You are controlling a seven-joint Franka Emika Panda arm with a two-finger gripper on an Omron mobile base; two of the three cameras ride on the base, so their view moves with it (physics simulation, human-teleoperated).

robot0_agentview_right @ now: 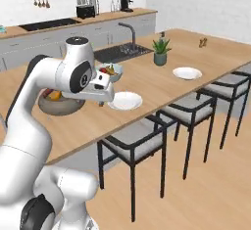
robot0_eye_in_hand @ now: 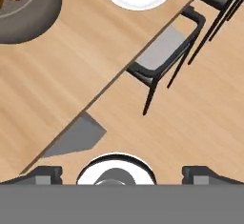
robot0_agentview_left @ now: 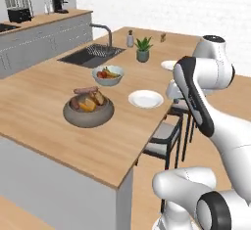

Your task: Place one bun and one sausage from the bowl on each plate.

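Approach was the step in hand, by our judgement: both plates lay bare. We saw the hand spread wide and empty at the lower edge of the hand view, over the table edge. The bowl sat left of centre, still loaded. Next, reach there for one bun. Only the right base view showed the far plate whole, right of centre; the near plate lay mid-frame.

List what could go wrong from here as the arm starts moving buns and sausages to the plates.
1. The buns and sausages are heaped together in the dark bowl, so a grab may snag two pieces or knock one out.
2. The fruit bowl sits close behind the dark bowl; a reach could bump it.
3. The near plate lies close to the counter edge above the chairs; food dropped off-centre may roll to the floor.
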